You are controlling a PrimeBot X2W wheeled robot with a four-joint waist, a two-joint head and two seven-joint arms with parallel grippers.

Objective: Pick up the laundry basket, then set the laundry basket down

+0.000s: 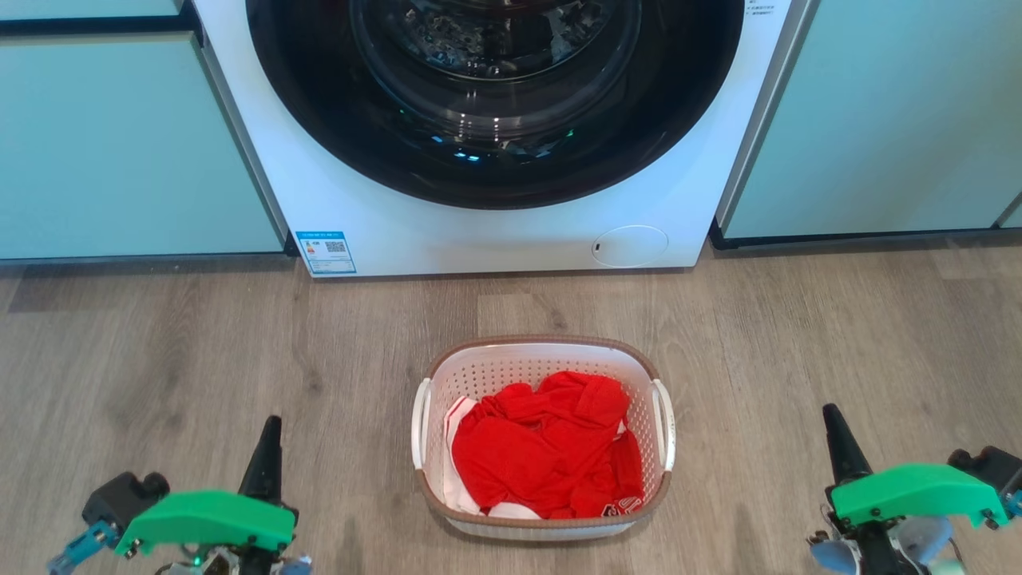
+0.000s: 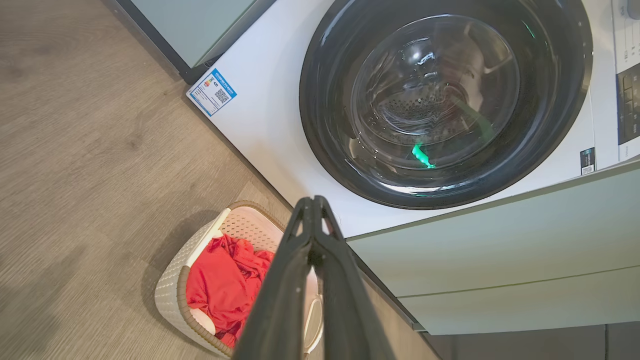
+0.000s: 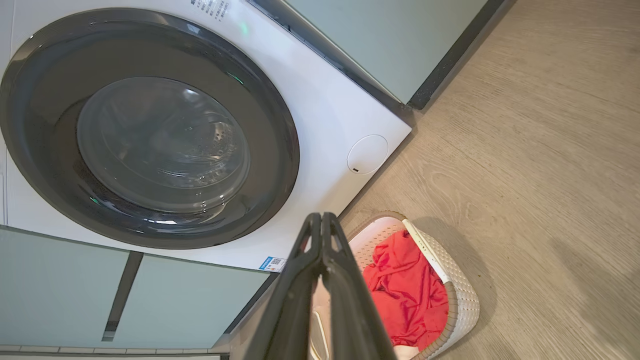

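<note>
Plainly, laundry basket sat on wood-grain floor, lower centre of frame, before washing machine, red clothes inside. I saw left gripper lower left, right gripper lower right, both pinched closed, empty, flanking basket, likely one per handle. Fitted pre-lift or post-set-down alike. Pale green cabinets either side of machine.

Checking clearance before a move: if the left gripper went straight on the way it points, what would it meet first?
Probably the low white front of the washing machine; the left gripper points past the laundry basket. Depth is unclear.
</note>
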